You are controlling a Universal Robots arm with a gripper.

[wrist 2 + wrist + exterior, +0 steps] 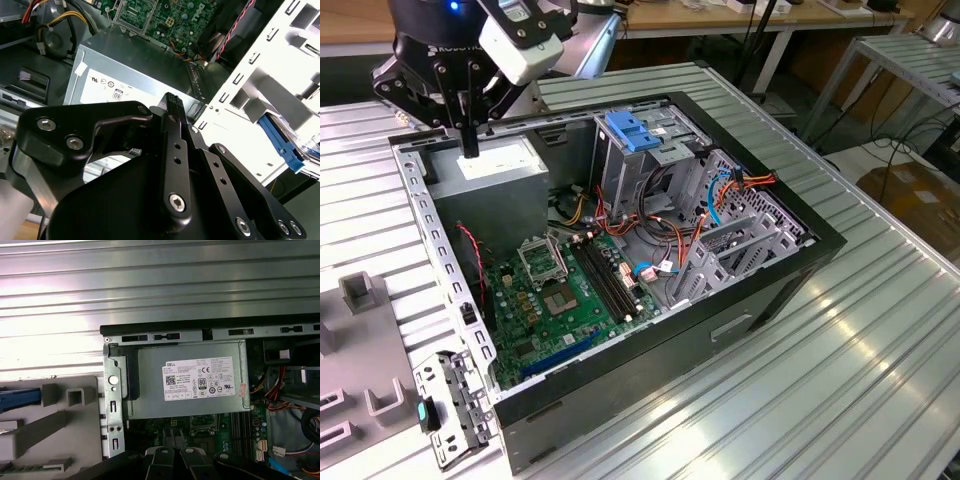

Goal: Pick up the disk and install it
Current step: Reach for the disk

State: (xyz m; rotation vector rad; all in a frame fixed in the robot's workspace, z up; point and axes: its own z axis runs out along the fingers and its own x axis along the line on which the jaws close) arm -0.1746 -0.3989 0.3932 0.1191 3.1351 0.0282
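Hovering over the power supply (490, 165) in the computer case (790, 270), the gripper (468, 150) is carrying nothing, jaws together; the disk (17, 397) is lying on the grey fixture (60, 425) alongside, so pickup is likely pending, needing parted jaws.

Exterior view looks down obliquely; both wrist views closely share the grey box (150, 390) (135, 65).
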